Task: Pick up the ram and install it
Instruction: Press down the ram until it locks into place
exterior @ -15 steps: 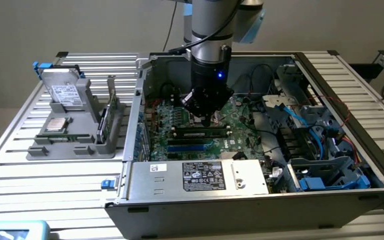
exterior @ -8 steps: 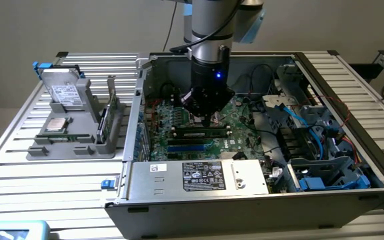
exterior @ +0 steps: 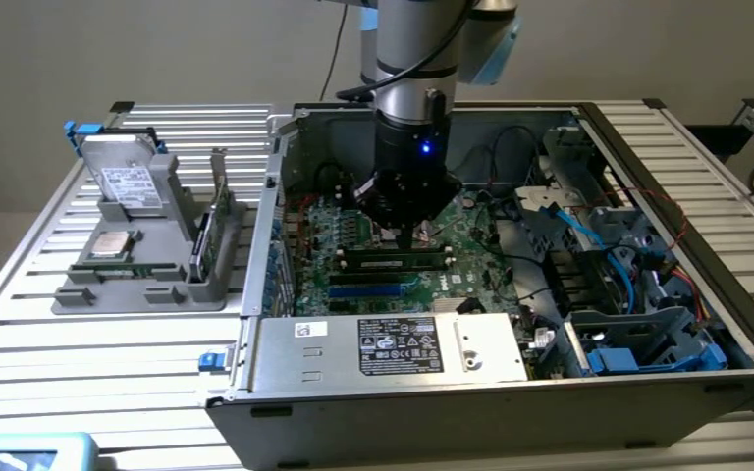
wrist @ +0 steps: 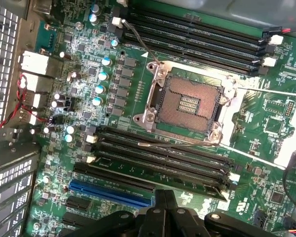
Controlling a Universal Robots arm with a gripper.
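The ram (exterior: 395,262), a thin green stick with black chips, stands on edge in a memory slot of the motherboard (exterior: 482,231) inside the open computer case. My gripper (exterior: 404,238) hangs straight down just above the middle of the stick, its fingers shut together with nothing between them. I cannot tell whether the tips touch it. In the wrist view the shut gripper (wrist: 165,193) points at the near bank of long black memory slots (wrist: 163,158), beside the empty processor socket (wrist: 185,103).
A grey fixture (exterior: 129,280) at the exterior view's left holds a hard drive (exterior: 129,182), a square silver processor (exterior: 113,243) and a green card with a metal bracket (exterior: 220,201). Case walls, the power supply (exterior: 391,345), drive cages and blue cables (exterior: 613,265) crowd the motherboard.
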